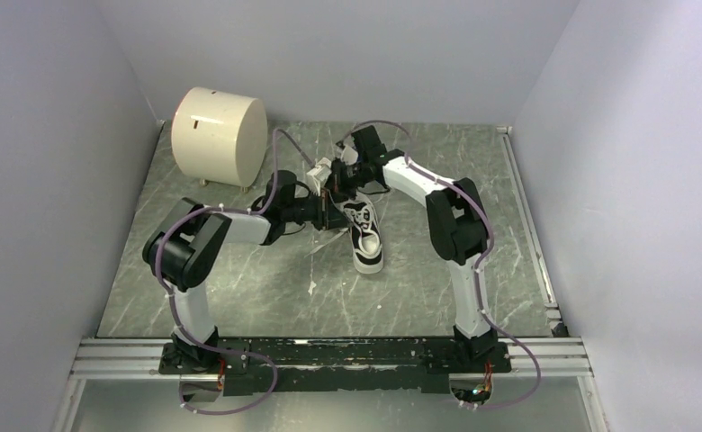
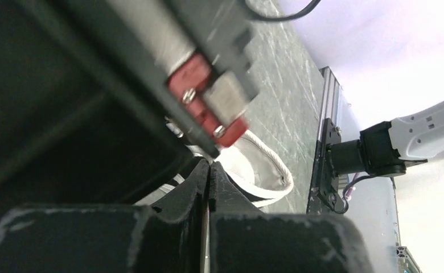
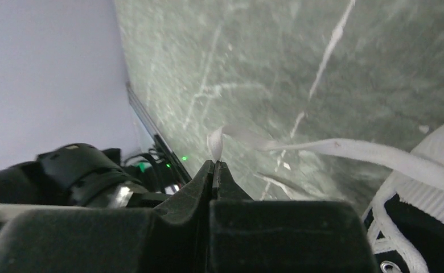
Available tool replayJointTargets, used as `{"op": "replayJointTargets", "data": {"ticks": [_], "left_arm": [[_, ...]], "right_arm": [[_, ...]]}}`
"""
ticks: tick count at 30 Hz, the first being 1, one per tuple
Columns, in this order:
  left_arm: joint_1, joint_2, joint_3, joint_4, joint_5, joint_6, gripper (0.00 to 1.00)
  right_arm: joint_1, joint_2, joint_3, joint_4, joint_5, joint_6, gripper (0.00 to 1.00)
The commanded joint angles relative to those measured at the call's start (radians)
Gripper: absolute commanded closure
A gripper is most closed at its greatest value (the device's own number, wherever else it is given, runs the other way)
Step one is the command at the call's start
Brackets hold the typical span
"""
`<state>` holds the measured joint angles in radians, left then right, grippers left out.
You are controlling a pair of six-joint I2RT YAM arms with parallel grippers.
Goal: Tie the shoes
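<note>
The black-and-white sneaker lies mid-table, its toe pointing at the back wall. My left gripper is at the shoe's left side by the laces. In the left wrist view it is shut, with a thin white strip of lace between the fingers, and the shoe's white collar lies just beyond. My right gripper hovers past the shoe's toe. In the right wrist view it is shut on a white lace that runs slack to the shoe.
A cream cylinder stands at the back left. Grey walls close in both sides and the back. Metal rails run along the near edge and the right edge. The right wrist's red-and-grey part hangs just above my left fingers.
</note>
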<state>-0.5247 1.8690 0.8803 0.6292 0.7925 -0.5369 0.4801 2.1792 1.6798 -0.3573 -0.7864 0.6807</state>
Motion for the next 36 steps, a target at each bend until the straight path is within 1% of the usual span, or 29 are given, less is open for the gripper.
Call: {"op": "replayJointTargets", "data": {"ticks": [1, 2, 5, 7, 8, 11, 13, 14, 16, 19, 20, 23, 25, 28, 30, 31, 34, 36], "left_arm": [[-0.006, -0.039, -0.057, 0.197, 0.037, -0.025, 0.95], [-0.006, -0.039, -0.065, 0.206, 0.039, -0.032, 0.95], [-0.006, -0.034, -0.081, 0.254, 0.049, -0.068, 0.95], [-0.006, -0.031, -0.078, 0.269, 0.056, -0.083, 0.95], [-0.006, -0.029, -0.071, 0.259, 0.060, -0.085, 0.95], [-0.006, -0.022, -0.050, 0.238, 0.076, -0.093, 0.95], [-0.005, -0.019, -0.035, 0.199, 0.086, -0.082, 0.95], [-0.005, -0.019, -0.018, 0.154, 0.088, -0.066, 0.95], [-0.004, -0.018, 0.010, 0.079, 0.097, -0.037, 0.95], [-0.003, -0.015, 0.045, -0.003, 0.081, -0.015, 0.95], [-0.002, -0.009, 0.070, -0.052, 0.068, -0.004, 0.95], [0.003, 0.040, 0.163, -0.199, 0.046, -0.003, 0.95], [0.005, 0.082, 0.224, -0.287, 0.045, -0.017, 0.95], [0.006, 0.137, 0.298, -0.376, 0.039, -0.012, 0.95], [0.007, 0.168, 0.339, -0.427, 0.031, 0.001, 0.95], [0.010, 0.183, 0.356, -0.448, 0.029, 0.004, 0.95], [0.018, 0.217, 0.389, -0.455, 0.036, -0.019, 0.95], [0.023, 0.233, 0.423, -0.477, 0.037, -0.018, 0.95]], "right_arm": [[0.016, 0.014, 0.007, -0.201, 0.032, -0.148, 1.00], [0.026, 0.016, 0.003, -0.212, 0.023, -0.172, 1.00], [0.048, 0.044, 0.033, -0.333, -0.002, -0.267, 0.99], [0.035, 0.037, 0.029, -0.339, -0.003, -0.275, 0.95], [0.022, 0.027, 0.025, -0.327, -0.018, -0.266, 0.91], [-0.027, 0.003, 0.052, -0.299, -0.061, -0.224, 0.73], [-0.047, 0.010, 0.113, -0.357, -0.068, -0.251, 0.66], [-0.058, 0.014, 0.138, -0.392, -0.071, -0.268, 0.64], [-0.084, 0.001, 0.148, -0.423, -0.082, -0.284, 0.59], [-0.134, -0.042, 0.127, -0.456, -0.068, -0.337, 0.58], [-0.157, -0.073, 0.101, -0.449, -0.041, -0.356, 0.57], [-0.204, -0.227, -0.074, -0.329, 0.102, -0.388, 0.57], [-0.193, -0.334, -0.206, -0.247, 0.187, -0.406, 0.57], [-0.163, -0.485, -0.409, -0.111, 0.271, -0.366, 0.57], [-0.116, -0.568, -0.528, -0.025, 0.338, -0.336, 0.56], [-0.081, -0.605, -0.562, 0.021, 0.372, -0.323, 0.55], [0.043, -0.691, -0.697, 0.167, 0.466, -0.256, 0.54], [0.123, -0.718, -0.752, 0.252, 0.554, -0.210, 0.49]]}}
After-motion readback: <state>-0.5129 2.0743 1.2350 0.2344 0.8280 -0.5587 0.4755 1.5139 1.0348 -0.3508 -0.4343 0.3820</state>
